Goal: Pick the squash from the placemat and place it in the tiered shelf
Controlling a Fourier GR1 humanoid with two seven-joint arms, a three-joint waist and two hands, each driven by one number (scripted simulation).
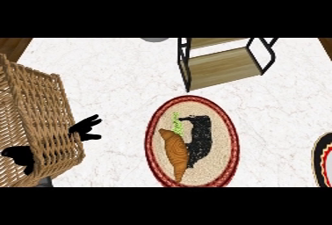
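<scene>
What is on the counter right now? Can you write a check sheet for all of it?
Surface: white marble counter.
Job's things: orange squash lying on the oval placemat; tiered shelf at the far side.
Clutter: wicker basket at the left; plate cut off by the right edge; grey round thing at the far edge.
Hands: none over the placemat; left hand open beside the basket.
Cables: nothing seen.
Surroundings: brown wood beyond the counter's far corners.
</scene>
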